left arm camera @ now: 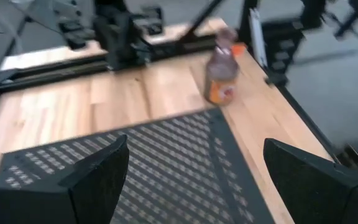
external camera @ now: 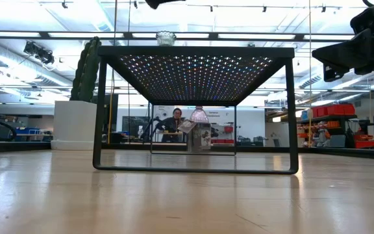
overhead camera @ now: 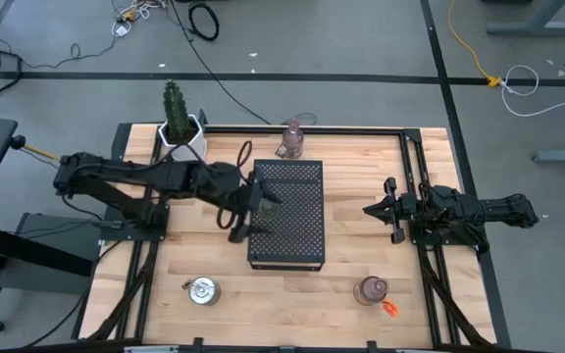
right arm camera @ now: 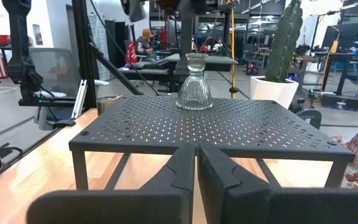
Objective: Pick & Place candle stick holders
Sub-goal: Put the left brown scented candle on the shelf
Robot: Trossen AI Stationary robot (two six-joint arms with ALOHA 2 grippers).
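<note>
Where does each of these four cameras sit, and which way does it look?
High view: overhead, looking straight down; both arms show, left claw at the stand, right claw aside.
Low view: tabletop height, looking under the stand; right arm shows top right.
Left wrist view: on the left arm, facing a bottle past its open claw.
Right wrist view: on the right arm, facing the stand over its shut claw.
Shared: low and right wrist views show the clear holder atop the stand.

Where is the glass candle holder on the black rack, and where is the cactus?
glass candle holder [right arm camera: 194, 87], right wrist view, on its ribbed lower body.
black rack [right arm camera: 166, 127], right wrist view, on its bare perforated top.
cactus [right arm camera: 286, 38], right wrist view, on its green stem.
</note>
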